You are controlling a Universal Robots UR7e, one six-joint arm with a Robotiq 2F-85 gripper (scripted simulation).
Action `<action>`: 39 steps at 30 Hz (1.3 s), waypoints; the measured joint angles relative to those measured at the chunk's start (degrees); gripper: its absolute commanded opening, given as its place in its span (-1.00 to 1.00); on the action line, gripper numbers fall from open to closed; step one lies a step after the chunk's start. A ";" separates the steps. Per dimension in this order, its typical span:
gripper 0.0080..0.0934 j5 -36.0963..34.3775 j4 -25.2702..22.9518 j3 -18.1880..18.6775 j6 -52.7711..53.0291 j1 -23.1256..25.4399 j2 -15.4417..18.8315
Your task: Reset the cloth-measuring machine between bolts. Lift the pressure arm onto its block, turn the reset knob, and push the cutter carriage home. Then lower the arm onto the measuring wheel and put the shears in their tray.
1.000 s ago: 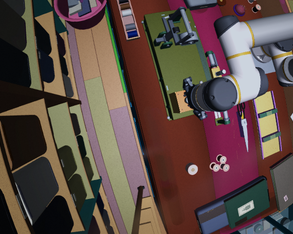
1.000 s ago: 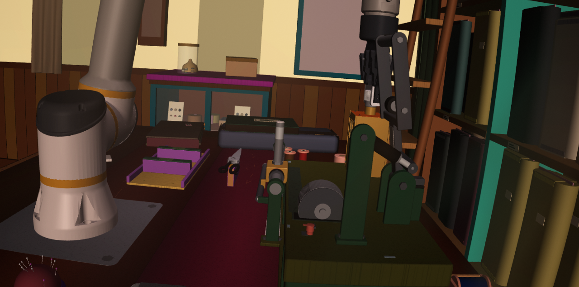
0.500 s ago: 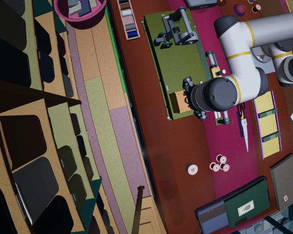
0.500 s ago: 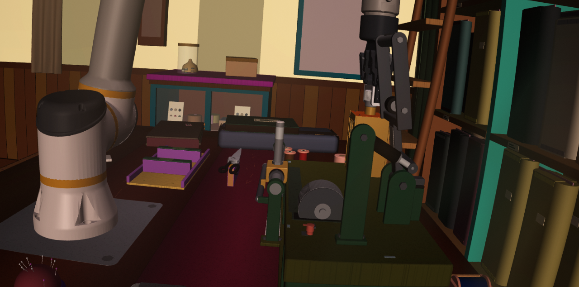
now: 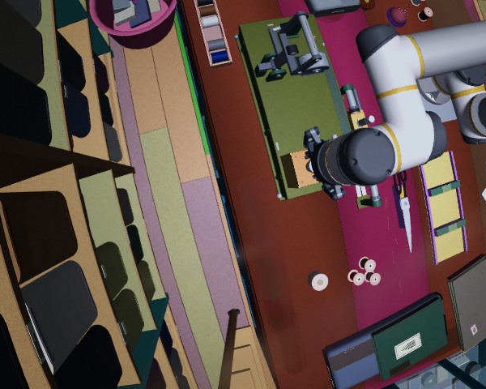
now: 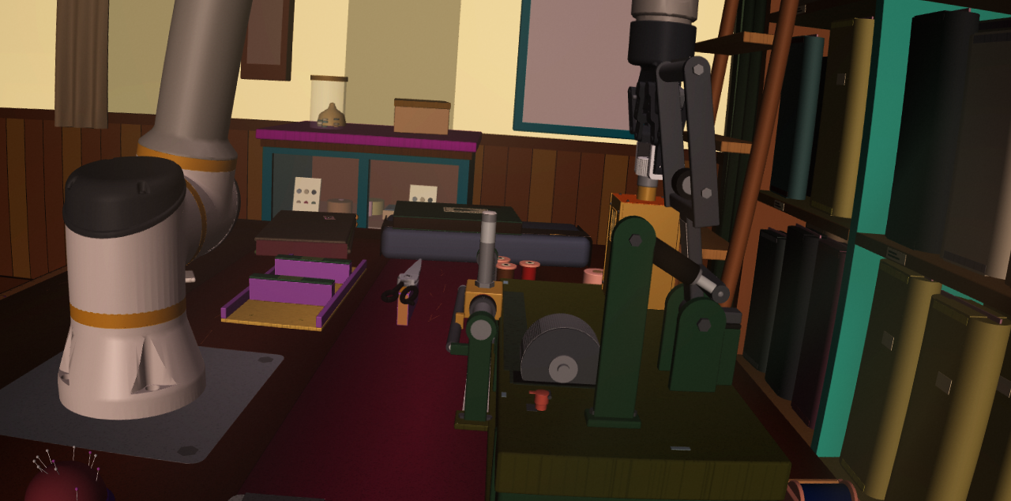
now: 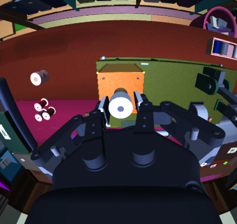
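Note:
My gripper [image 7: 120, 107] points straight down over the orange box [image 7: 120, 90] at the end of the green machine base [image 5: 293, 113], open with its fingers on either side of the white ribbed reset knob [image 7: 120, 108] and not gripping it. The grey pressure arm [image 6: 682, 144] stands raised, its upper end well away from my gripper [image 6: 647, 172]. The measuring wheel [image 6: 562, 349] sits uncovered below it. The yellow cutter carriage [image 5: 357, 119] with its upright post [image 6: 488, 240] sits on the rail along the base's near side. The shears [image 5: 404, 209] lie on the magenta mat, apart from the purple-rimmed tray [image 5: 444, 207].
The raised arm and its green posts [image 6: 629, 314] stand well clear of my wrist. Shelves of cloth bolts [image 6: 884, 215] and a ladder [image 6: 763, 102] rise just beyond the machine. Thread spools [image 5: 364, 272] and a lone spool [image 5: 318, 280], books [image 5: 473, 303] and a dark case [image 5: 385, 339] lie farther along the table.

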 measured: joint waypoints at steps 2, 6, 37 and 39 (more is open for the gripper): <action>-0.19 0.00 0.61 -0.51 0.00 0.00 -0.11; -0.19 0.00 2.09 -1.79 0.00 0.00 -0.35; 0.17 0.00 4.88 -4.23 0.00 0.00 -0.67; 0.17 0.00 6.03 -5.04 0.00 0.00 -0.68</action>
